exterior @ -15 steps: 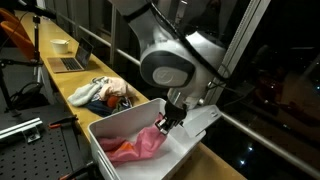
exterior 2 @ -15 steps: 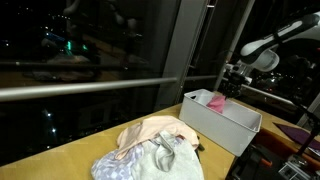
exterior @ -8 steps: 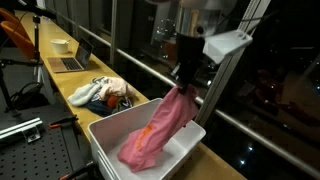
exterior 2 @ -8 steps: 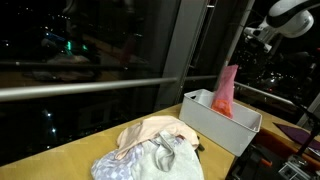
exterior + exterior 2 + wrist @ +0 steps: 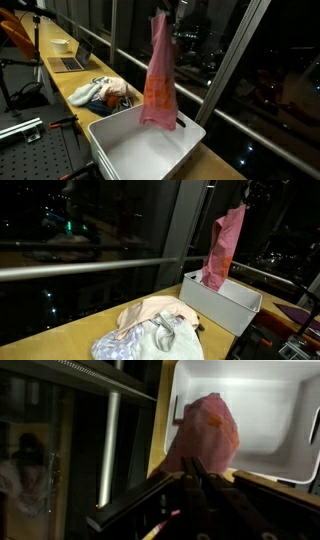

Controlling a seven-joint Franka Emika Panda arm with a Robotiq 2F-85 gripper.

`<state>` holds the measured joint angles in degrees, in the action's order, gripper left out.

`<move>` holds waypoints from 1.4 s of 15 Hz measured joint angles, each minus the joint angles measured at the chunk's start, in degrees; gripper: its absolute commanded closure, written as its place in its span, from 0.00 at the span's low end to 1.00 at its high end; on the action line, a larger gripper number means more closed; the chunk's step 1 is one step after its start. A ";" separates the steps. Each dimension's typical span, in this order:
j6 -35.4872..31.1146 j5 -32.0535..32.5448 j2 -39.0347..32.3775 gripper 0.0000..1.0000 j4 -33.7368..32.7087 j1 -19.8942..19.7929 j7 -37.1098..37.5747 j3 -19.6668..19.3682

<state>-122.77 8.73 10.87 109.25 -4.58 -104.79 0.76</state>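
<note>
Dark window glass backs a long wooden table [image 5: 62,85] that runs along the panes. At its left end sit a bowl [image 5: 60,45] and a laptop [image 5: 70,62], with bare wood around them. Further right lies a heap of clothes [image 5: 100,93], near the white bin [image 5: 125,150] but not touching it. The bin fills the table's right end, with its far rim close to the window frame [image 5: 232,60], so I have little room on that side.

My hand [image 5: 197,468] is high above the bin, fingers clenched on the top of the pink cloth [image 5: 158,70]. In the wrist view the cloth bunches right at the fingertips with the bin's open floor below it. It hangs in a long drape in both exterior views, slanting down to the left in the second. I think its lower hem sits about level with the bin's far rim, but the angle is too poor to say whether it clears it. The space above the bin is open.
</note>
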 measured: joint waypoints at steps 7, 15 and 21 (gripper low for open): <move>13.09 8.72 -0.99 0.99 -12.72 10.40 21.53 10.69; 18.33 16.17 -19.11 0.99 -24.50 21.27 40.70 18.25; 18.33 16.49 -27.24 0.99 -28.54 22.84 44.00 17.53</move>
<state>-104.44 25.22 -16.37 80.72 18.25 -60.79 18.29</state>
